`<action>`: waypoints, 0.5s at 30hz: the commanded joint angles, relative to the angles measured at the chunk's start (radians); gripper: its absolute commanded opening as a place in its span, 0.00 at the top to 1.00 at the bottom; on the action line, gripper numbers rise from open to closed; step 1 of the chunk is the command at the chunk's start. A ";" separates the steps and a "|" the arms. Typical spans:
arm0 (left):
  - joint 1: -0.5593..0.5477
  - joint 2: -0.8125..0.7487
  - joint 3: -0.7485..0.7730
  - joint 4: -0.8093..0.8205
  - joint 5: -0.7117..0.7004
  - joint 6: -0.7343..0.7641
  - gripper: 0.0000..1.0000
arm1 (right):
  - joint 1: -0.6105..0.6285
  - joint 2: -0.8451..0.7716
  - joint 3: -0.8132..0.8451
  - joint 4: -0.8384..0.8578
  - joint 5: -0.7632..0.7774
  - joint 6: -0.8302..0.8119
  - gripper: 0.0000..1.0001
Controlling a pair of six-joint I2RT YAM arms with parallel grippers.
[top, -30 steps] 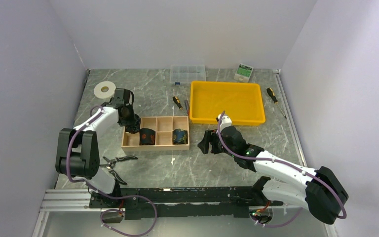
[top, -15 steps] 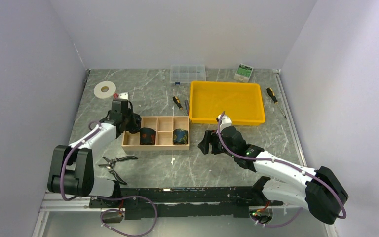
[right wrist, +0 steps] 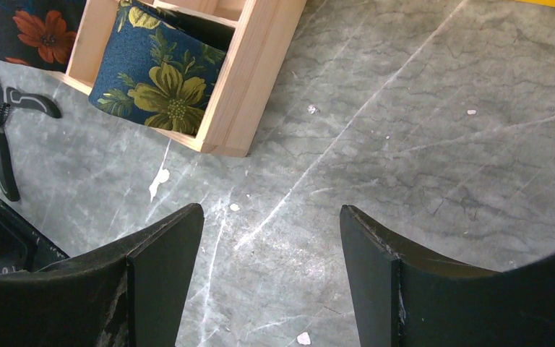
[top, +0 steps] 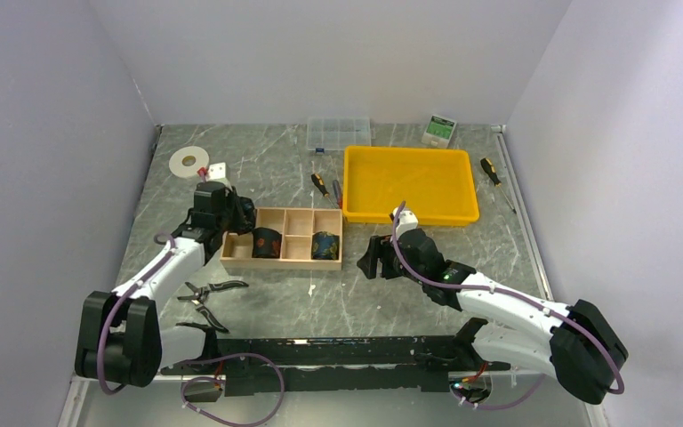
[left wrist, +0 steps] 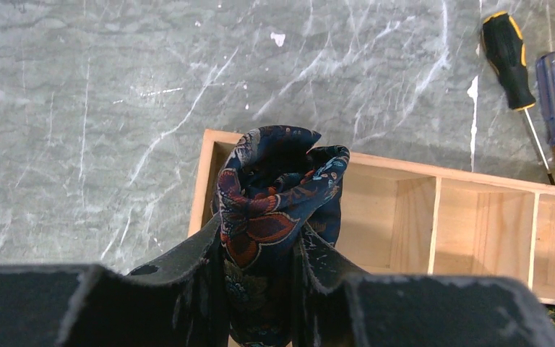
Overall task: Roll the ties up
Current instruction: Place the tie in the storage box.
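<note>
My left claw point(left wrist: 260, 249) is gripping a rolled tie point(left wrist: 274, 181), jaws partly closed around it, and has been drawing it over the far left corner of the wooden box point(left wrist: 433, 172) this past second; dropping it in is looking next; my right claw point(right wrist: 271, 217) is idling open

This is a robotics lab work cell rather than a lived-in room. Plain white walls point(top: 53, 133) box in a grey marble-patterned table point(top: 409, 294), and two white-and-black robot arms point(top: 498, 302) with purple cabling are bolted to a black rail point(top: 338, 351) at its near edge. The bench gear fits that: screwdrivers point(top: 320, 185), pliers point(top: 227, 286), a tape roll point(top: 188, 161), a clear compartment case point(top: 339, 132), a yellow tray point(top: 409, 218) and a wooden divided box point(top: 282, 261).
</note>
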 commanded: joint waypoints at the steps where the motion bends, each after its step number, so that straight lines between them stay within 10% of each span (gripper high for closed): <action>1: -0.005 0.008 -0.020 0.131 0.002 -0.003 0.97 | 0.003 -0.023 -0.003 0.041 0.010 0.010 0.26; 15: -0.005 0.158 0.014 0.120 0.069 -0.018 0.97 | 0.003 -0.030 -0.001 0.035 0.017 0.005 0.26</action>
